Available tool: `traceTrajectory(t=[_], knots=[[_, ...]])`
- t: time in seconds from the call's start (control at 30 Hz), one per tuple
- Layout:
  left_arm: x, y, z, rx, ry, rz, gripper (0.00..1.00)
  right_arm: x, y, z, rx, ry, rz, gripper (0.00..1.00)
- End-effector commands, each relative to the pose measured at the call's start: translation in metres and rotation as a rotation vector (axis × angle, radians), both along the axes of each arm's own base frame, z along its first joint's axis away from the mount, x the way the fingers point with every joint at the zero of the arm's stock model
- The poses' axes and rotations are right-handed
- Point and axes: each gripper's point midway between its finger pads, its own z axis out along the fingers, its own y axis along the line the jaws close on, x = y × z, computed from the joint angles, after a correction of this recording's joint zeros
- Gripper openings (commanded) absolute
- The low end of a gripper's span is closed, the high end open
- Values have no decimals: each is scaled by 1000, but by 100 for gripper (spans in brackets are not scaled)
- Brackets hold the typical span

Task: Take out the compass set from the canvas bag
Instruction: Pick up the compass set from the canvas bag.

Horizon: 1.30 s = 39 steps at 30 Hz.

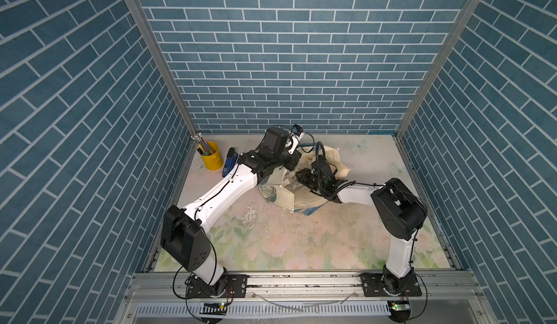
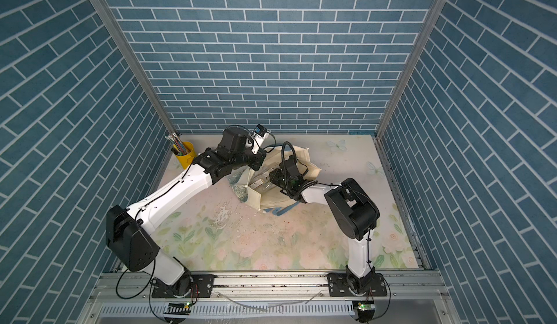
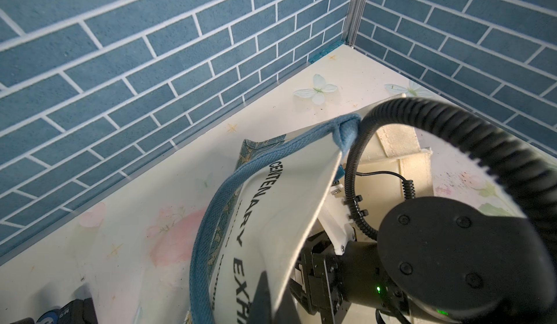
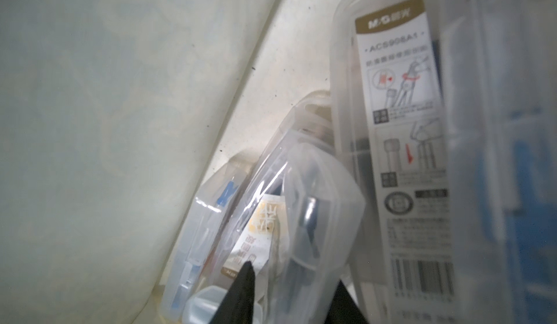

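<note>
1. The left arm [image 1: 223, 193] stretches from the front rail toward the back wall. Its wrist bends down over the bag [image 1: 283, 199], which sits slumped at the back middle of the table [image 1: 301, 241].
2. The left gripper [image 3: 265, 280] is clamped tight on the bag's lettered panel and holds it up. One dark finger shows outside the canvas; the other is hidden behind it.
3. The right arm [image 1: 355, 194] folds at the elbow and reaches sideways into the bag's open mouth.
4. The right wrist view shows the inside most closely. The compass set [image 4: 398, 144], a clear box with compass drawings on its label, leans among other clear boxes.
5. The right gripper [image 4: 294, 272] has its fingers apart on either side of another clear case [image 4: 319, 217]. I cannot tell whether they squeeze it.
6. A top view shows a blue tool [image 1: 229, 161] beside the yellow cup [image 1: 209, 156]. In the other, the left arm covers the tool.
</note>
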Motion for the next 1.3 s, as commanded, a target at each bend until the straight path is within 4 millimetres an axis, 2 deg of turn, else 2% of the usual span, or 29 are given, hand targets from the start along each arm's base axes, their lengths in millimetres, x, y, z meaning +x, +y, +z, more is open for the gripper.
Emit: traceTrajectory(t=[0.0, 0.3, 0.5, 0.9, 1.1, 1.27], knots=[[-5, -6, 45, -99, -109, -35, 0, 16, 4, 9, 26, -19, -28, 31], [-2, -1, 44, -80, -119, -14, 0, 16, 1, 22, -10, -55, -12, 21], [2, 5, 45, -65, -137, 29, 0, 6, -10, 44, -54, -104, 16, 14], [15, 21, 49, -48, -171, 146, 0, -31, -36, 89, -139, -194, 108, 10], [19, 29, 51, -41, -185, 195, 0, -59, -51, 126, -219, -278, 213, 9], [21, 31, 54, -44, -190, 213, 0, -93, -57, 164, -272, -335, 383, 9]])
